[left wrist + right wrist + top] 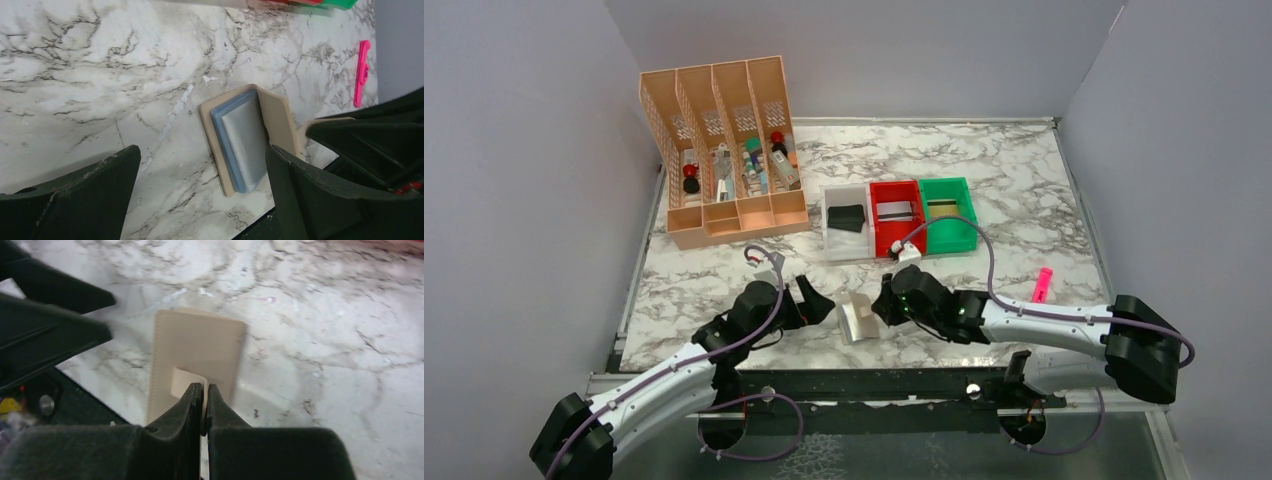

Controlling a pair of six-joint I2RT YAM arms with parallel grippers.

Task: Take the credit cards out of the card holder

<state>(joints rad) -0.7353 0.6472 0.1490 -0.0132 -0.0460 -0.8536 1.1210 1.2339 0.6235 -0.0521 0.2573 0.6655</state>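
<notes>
1 camera looks down on the table from high at its near edge. 2 wrist cameras sit close behind their jaws; all 3 share the card holder just ahead.

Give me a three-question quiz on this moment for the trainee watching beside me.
1. True or false: the right pincer is shut on the tab of the card holder.
2. Which bin holds the black card? A white, B red, C green.
3. Fill in: the jaws of the left pincer stand ____.
Key: 1 true; 2 A, the white bin; 3 open.
</notes>
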